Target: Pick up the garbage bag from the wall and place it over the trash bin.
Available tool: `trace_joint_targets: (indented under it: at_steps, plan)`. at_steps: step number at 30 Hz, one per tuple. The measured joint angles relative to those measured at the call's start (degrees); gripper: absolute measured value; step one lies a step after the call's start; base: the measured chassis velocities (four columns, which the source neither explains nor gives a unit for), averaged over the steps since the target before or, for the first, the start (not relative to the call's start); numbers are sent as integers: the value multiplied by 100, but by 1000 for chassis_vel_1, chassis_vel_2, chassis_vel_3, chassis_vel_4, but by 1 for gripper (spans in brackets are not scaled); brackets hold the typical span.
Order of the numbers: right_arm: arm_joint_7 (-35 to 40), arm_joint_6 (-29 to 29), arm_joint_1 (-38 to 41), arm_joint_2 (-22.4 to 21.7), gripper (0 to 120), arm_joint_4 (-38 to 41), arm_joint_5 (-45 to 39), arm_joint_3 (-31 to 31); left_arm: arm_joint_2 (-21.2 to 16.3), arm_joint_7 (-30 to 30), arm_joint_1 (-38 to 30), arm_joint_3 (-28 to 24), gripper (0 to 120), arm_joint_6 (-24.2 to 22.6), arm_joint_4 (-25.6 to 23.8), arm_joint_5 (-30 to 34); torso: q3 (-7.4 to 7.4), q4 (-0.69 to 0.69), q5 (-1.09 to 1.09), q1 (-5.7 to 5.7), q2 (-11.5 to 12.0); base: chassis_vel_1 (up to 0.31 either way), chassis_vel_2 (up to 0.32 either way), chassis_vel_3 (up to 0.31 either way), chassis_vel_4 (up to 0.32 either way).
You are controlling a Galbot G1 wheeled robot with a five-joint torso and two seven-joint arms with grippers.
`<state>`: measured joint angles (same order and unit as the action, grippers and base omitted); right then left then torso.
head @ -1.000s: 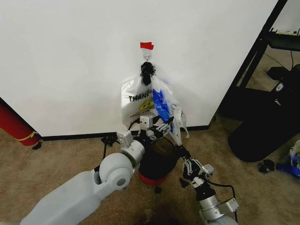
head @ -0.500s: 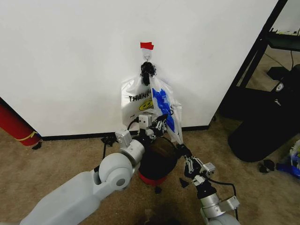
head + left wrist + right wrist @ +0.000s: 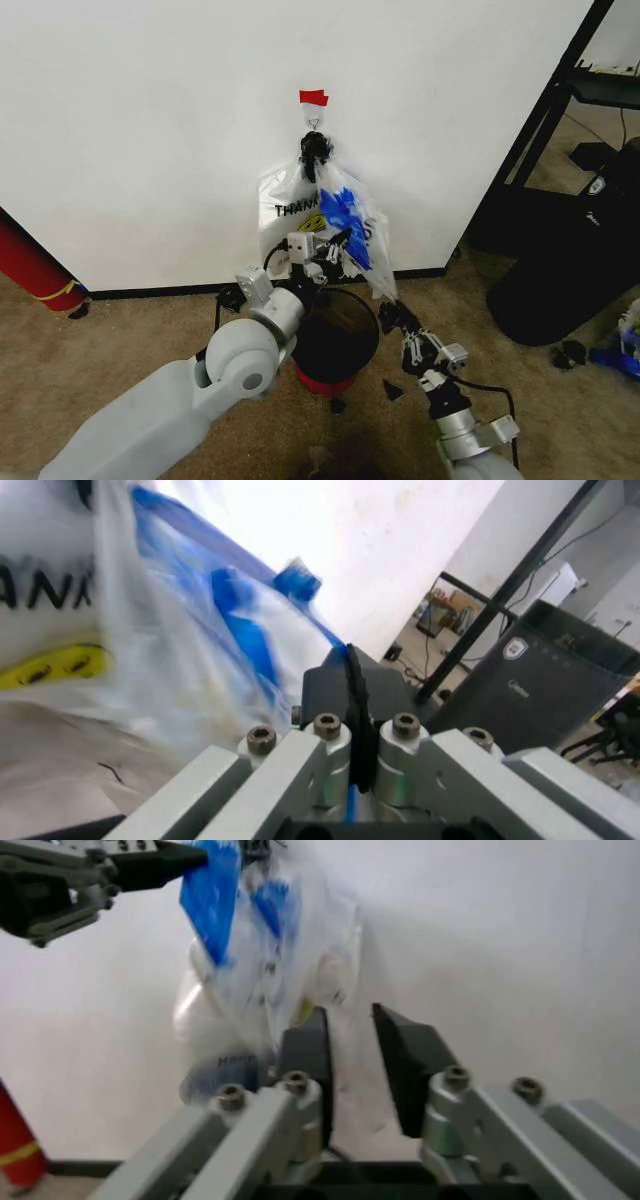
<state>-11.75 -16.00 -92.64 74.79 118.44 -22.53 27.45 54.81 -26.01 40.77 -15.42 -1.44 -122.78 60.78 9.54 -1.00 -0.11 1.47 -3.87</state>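
Crinkly translucent plastic garbage bag (image 3: 345, 215); matt white wall (image 3: 150, 120).

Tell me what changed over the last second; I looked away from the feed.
The left claw, shut on the garbage bag, pulled it up. The right claw, open, shifted right with the bag's lower edge by its fingers. The bag remains tied at the hook; the trash bin and wall stayed put.
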Motion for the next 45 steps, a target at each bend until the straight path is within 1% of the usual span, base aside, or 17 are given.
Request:
trace_joint_targets:
  at_steps: [4,5,6,8,10,12,14,16,18,20,23,26,27,33,35,40,45]
  plan:
    - [134,75,-84,-409,32,221,84,173,40,-23,186,88,0,35,-61,-34,0,0,0,0,0,0,0,0,0]
    - [134,75,-84,-409,32,221,84,173,40,-23,186,88,0,35,-61,-34,0,0,0,0,0,0,0,0,0]
    - [283,170,-136,-736,40,441,-43,241,-27,-21,298,126,0,62,-131,-51,0,0,0,0,0,0,0,0,0]
    - [526,289,-6,-1067,50,574,-144,257,-49,-19,340,127,0,71,-157,-70,0,0,0,0,0,0,0,0,0]
    - [623,338,122,-1204,53,585,-183,257,-40,-19,346,123,0,71,-158,-78,0,0,0,0,0,0,0,0,0]
    - [818,444,592,-1643,64,492,-383,188,12,-24,356,106,0,72,-145,-121,0,-1,1,0,0,0,0,0,0]
    - [890,497,991,-1968,69,310,-574,74,39,-33,368,101,0,71,-133,-137,0,0,1,0,0,0,0,0,0]
    - [905,516,1672,-2438,78,-73,-671,-216,51,-49,399,98,0,71,-127,-155,1,0,1,0,0,0,0,0,0]
    - [879,500,1949,-2592,82,-245,-617,-358,51,-56,411,98,0,71,-127,-159,0,0,2,0,0,0,0,0,0]
    - [682,412,2644,-2944,92,-638,-401,-784,50,-74,431,105,0,73,-125,-170,1,3,2,0,0,0,0,0,0]
    - [429,331,3424,-3271,99,-1058,-150,-1454,47,-85,436,125,0,76,-124,-179,1,1,1,0,0,0,0,0,0]
    - [276,255,4094,-3368,100,-1352,199,-2054,57,-100,432,128,0,77,-126,-179,1,-1,2,1,0,0,0,0,0]
    - [276,255,4094,-3368,100,-1352,199,-2054,57,-100,432,128,0,77,-126,-179,1,-1,2,1,0,0,0,0,0]
    - [153,133,5215,-3243,99,-1791,915,-2965,133,-115,420,121,0,75,-112,-181,1,-2,-1,1,0,0,0,0,0]
    - [146,122,5319,-3198,98,-1847,1034,-3052,134,-115,422,121,0,74,-111,-181,1,-1,-1,1,0,0,0,0,0]
    - [-50,2,5786,-2972,84,-2304,1664,-3437,144,-123,434,125,0,68,-116,-181,1,0,1,1,1,0,0,0,0]
    - [-220,1,6080,-2963,81,-2524,1857,-3747,110,-129,442,145,0,65,-147,-180,0,-1,-1,0,1,0,0,0,0]
